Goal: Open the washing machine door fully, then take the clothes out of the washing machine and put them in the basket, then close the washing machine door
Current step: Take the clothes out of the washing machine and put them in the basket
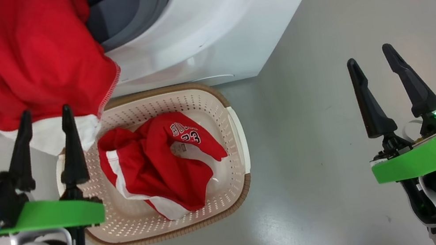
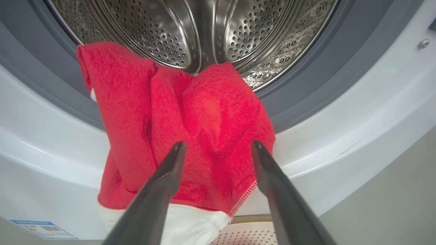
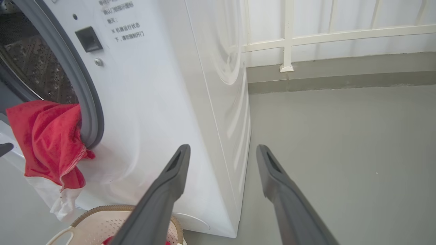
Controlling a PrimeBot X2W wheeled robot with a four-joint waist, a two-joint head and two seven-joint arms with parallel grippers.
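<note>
Where its round opening stands uncovered, the white washing machine shows a red garment with a white hem draped out over the grey gasket and hanging down the front panel, hem just above the basket end nearest the machine. Behind the cloth is the perforated steel drum.

Entry, basket: cream perforated plastic with a brown rim, on the grey floor close against the machine's foot. It holds a crumpled red-and-white jersey printed 23.

Entry, left gripper: released, fingers spread, nothing held. Its tips lie in front of the hanging garment's lower edge; contact with the cloth cannot be told.

Entry, right gripper: released, fingers apart, nothing held, over bare floor well right of the basket, beside the machine's side panel.

Entry, white railing: along the wall beyond the machine.
</note>
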